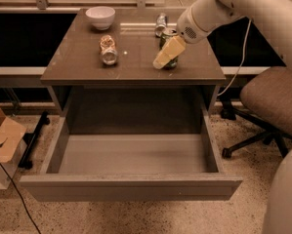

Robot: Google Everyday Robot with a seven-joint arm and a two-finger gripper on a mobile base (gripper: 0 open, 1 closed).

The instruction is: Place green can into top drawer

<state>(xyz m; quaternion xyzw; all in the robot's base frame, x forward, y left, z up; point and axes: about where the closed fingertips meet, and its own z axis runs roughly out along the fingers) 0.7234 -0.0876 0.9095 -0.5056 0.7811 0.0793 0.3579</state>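
Observation:
The green can (168,34) stands upright on the right part of the brown table top (87,62). My gripper (164,60) reaches down from the upper right and sits right at the can, covering most of its body. Only the can's silver rim and a strip of its base show. The top drawer (131,186) is pulled fully open below the table, and its wide shallow box has nothing in it.
A small silver can (160,23) stands just behind the green can. A tan-orange can (108,50) lies on its side mid-table. A white bowl (100,16) sits at the back left. An office chair (275,101) is on the right and a cardboard box (1,140) on the left.

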